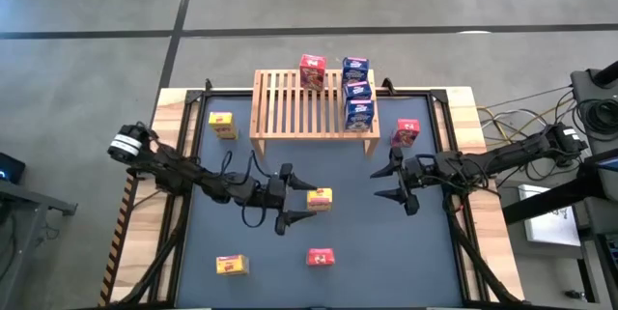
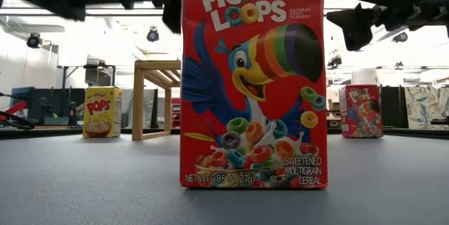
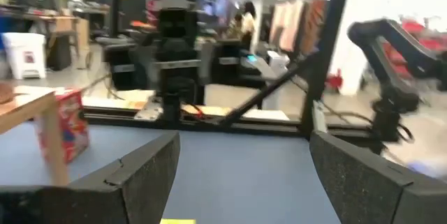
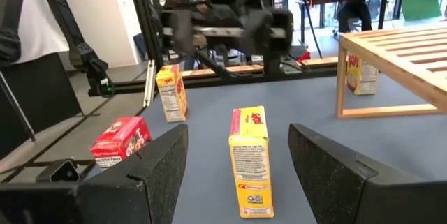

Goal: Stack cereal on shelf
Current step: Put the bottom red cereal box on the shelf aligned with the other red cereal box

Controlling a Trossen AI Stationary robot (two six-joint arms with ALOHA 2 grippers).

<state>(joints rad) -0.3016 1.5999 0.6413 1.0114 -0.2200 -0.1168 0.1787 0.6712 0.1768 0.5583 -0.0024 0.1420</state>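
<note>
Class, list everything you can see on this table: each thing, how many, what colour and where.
Shelf: one, light wood, far middle of the table.
Blue cereal boxes: three, in a row on the shelf's right end.
Red cereal boxes: three; one on the shelf, one right of the shelf, one near the front edge.
Yellow cereal boxes: three; one left of the shelf, one mid-table, one front left.
Table: one, dark top, wooden border.
Left gripper: open, at the mid-table yellow box.
Right gripper: open, right of centre.
</note>
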